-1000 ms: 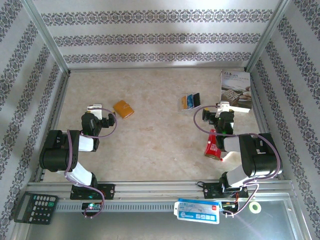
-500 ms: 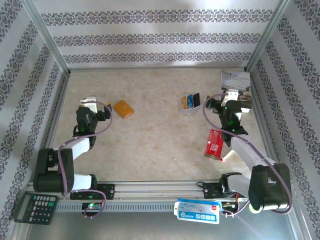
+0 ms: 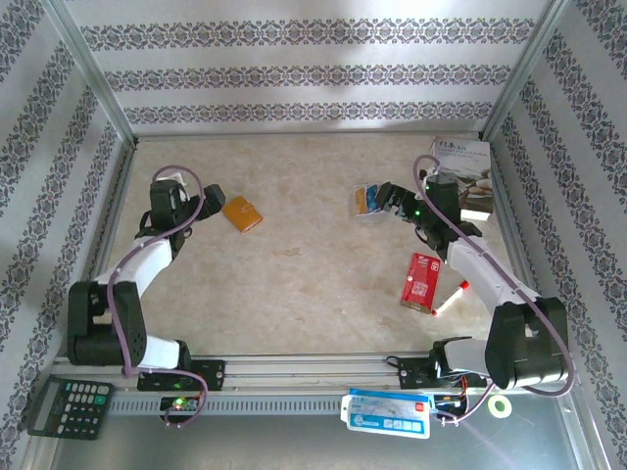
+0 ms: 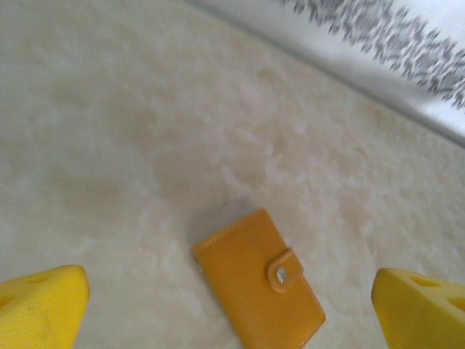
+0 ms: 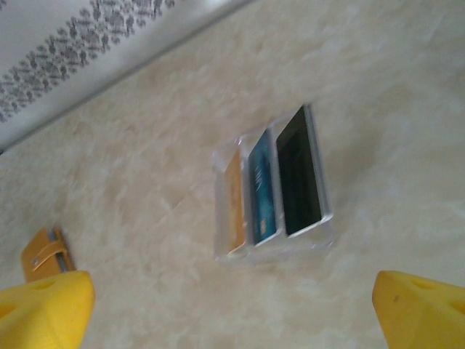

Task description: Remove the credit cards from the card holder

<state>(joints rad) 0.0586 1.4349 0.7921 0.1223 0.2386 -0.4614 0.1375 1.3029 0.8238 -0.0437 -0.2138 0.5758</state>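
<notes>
The card holder [image 3: 241, 212] is a small orange wallet lying flat on the table's left half, its snap tab fastened, so whatever is inside is hidden. In the left wrist view the card holder [image 4: 256, 282] lies just ahead of, and between, my yellow fingertips [image 4: 45, 309]. My left gripper [image 3: 202, 206] hovers open just to its left. My right gripper [image 3: 391, 200] is open beside a clear rack [image 3: 371, 201] with three upright cards: orange [image 5: 234, 203], blue [image 5: 263, 193], black [image 5: 299, 174]. Neither gripper holds anything.
A white book [image 3: 460, 168] lies flat at the back right by the wall. A red packet [image 3: 421, 279] and a red-tipped pen [image 3: 450, 298] lie under my right arm. A calculator [image 3: 67, 406], a blue-white packet [image 3: 387, 411] and a tape roll [image 3: 502, 405] sit on the front rail.
Both arms have lifted a little. My left gripper moved up beside the card holder, and my right gripper swung left toward the clear rack. Both stayed open.
</notes>
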